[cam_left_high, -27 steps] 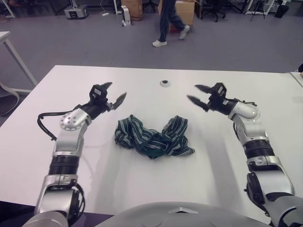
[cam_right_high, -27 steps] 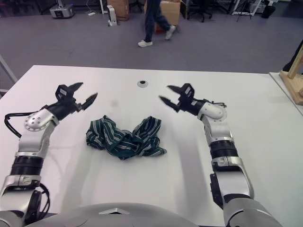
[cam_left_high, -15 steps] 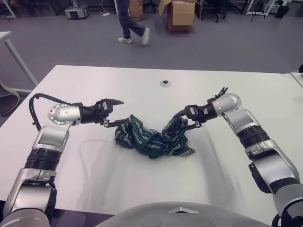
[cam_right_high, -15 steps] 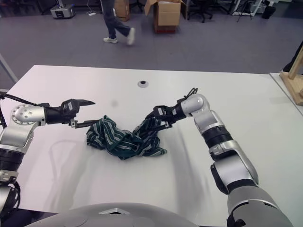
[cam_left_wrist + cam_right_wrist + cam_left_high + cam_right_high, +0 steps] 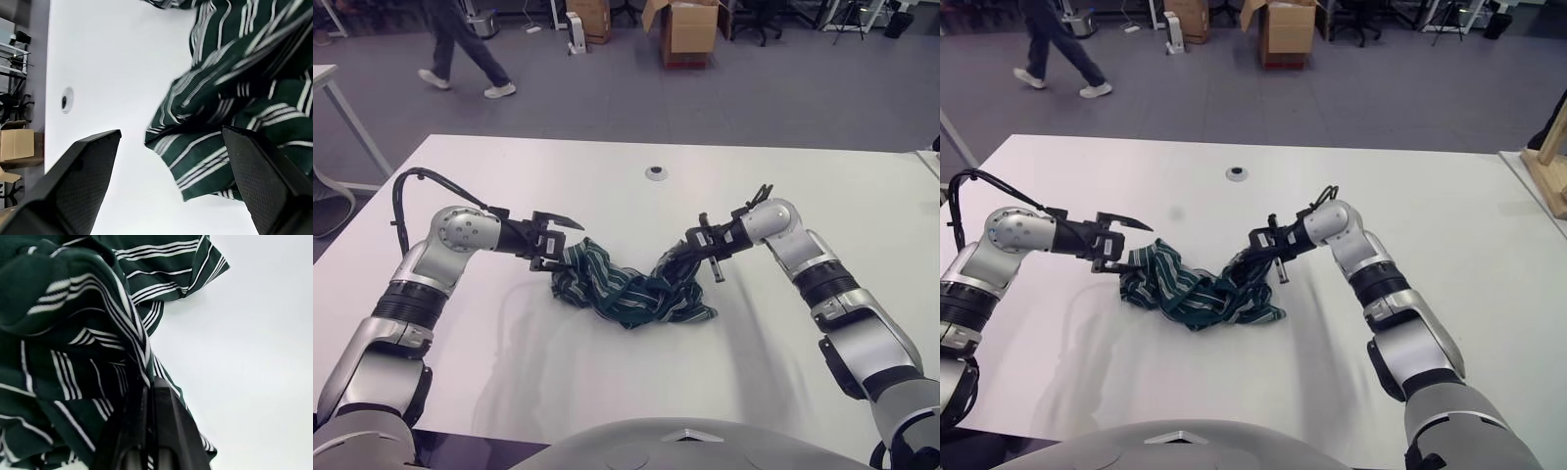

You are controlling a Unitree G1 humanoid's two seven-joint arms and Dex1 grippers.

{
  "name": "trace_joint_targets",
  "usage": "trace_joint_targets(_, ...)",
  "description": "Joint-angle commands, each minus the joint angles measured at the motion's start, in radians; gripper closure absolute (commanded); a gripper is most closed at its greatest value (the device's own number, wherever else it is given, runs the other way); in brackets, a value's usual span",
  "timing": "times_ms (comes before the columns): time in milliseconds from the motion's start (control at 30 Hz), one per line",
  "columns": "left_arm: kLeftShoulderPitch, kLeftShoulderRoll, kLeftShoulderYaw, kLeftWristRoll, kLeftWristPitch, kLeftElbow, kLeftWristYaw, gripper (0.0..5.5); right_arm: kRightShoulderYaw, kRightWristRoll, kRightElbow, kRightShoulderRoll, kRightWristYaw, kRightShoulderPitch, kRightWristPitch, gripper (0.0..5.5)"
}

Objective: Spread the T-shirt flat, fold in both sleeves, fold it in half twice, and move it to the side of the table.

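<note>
Right hand [image 5: 693, 253] pinches the T-shirt [image 5: 626, 289]; left hand [image 5: 567, 244] gapes at its edge.

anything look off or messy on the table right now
Only the T-shirt: it lies crumpled in a twisted heap, not spread flat. The left gripper is open at one edge; the right gripper pinches a fold at the other. Nothing looks spilled or damaged.

– What colours are you seeing on the T-shirt [image 5: 626, 289]?
– You've got dark green with thin white stripes, running in grouped bands.
– And the table [image 5: 803, 176]?
– Yours is plain white; the small disc [image 5: 655, 173] is grey with a dark centre.
– The tools?
– Your left gripper [image 5: 570, 243] and right gripper [image 5: 693, 245] are both black.
</note>
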Motion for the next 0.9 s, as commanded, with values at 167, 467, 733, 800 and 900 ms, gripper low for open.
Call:
trace_joint_targets(167,-0.047,-0.062,-0.044,0.063,-0.092,0.087,0.053,2.42,-0.008,0.009,-0.039,-0.005,0.004,-0.015,0.006,5.50)
trace_joint_targets(467,-0.059,-0.080,-0.057,0.070,-0.136,0.112,0.063,3.85,-0.002,0.007,-0.058,-0.008,0.009,-0.011,0.010,5.50)
trace_joint_targets(733,-0.039,-0.069,-0.023,-0.063,-0.101,0.054,-0.009,5.38,-0.037,0.041,-0.067,-0.031,0.036,-0.031,0.038,5.50)
trace_joint_targets(800,-0.059,-0.044,0.026,-0.170,-0.028,0.028,-0.060,5.46,-0.092,0.097,-0.082,-0.071,0.069,-0.058,0.094,5.50)
trace_joint_targets(900,-0.075,0.047,0.155,-0.400,0.209,-0.083,-0.172,5.46,-0.222,0.242,-0.193,-0.207,0.163,-0.070,0.274,5.50)
